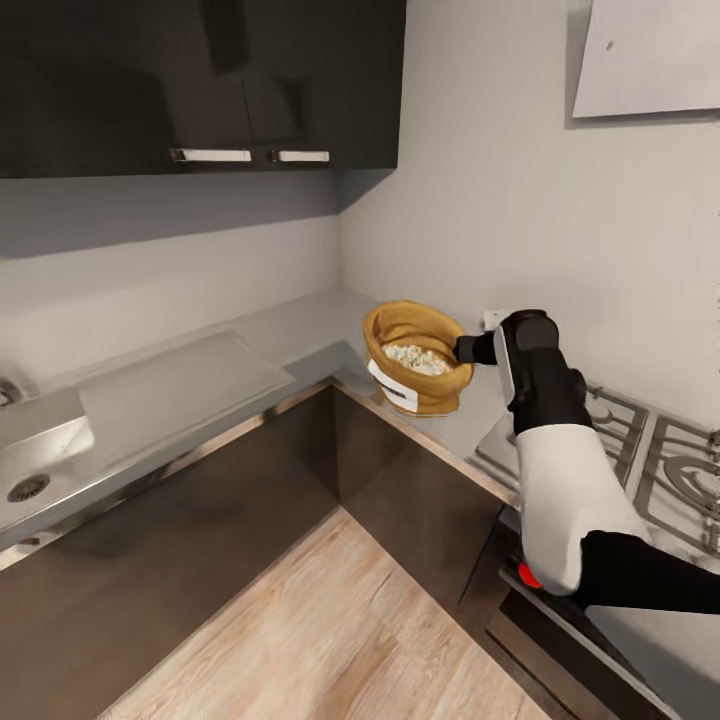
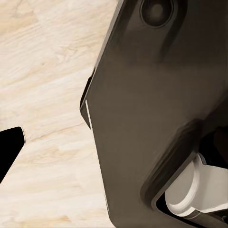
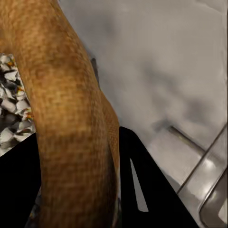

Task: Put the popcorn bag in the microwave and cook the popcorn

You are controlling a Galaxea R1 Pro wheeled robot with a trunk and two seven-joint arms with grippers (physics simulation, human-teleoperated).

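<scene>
The tan popcorn bag (image 1: 428, 392) is at the corner of the grey countertop (image 1: 300, 335), near its front edge, with its white label (image 1: 393, 388) facing the floor side. Pale popcorn (image 1: 418, 358) fills its open mouth. My right gripper (image 1: 468, 349) is shut on the bag's rolled rim from the hob side. In the right wrist view the rim (image 3: 71, 109) runs between the two black fingers (image 3: 142, 190), with popcorn (image 3: 12, 111) beside it. I cannot tell whether the bag rests on the counter or hangs just above it. The microwave is out of view.
A steel gas hob (image 1: 640, 440) lies right of the bag, above an oven with a red knob (image 1: 528, 576). A sink and drainboard (image 1: 150, 400) lie at left. Dark wall cabinets (image 1: 200, 80) hang overhead. The left wrist view shows wood floor (image 2: 42, 71) and my own dark body (image 2: 156, 109).
</scene>
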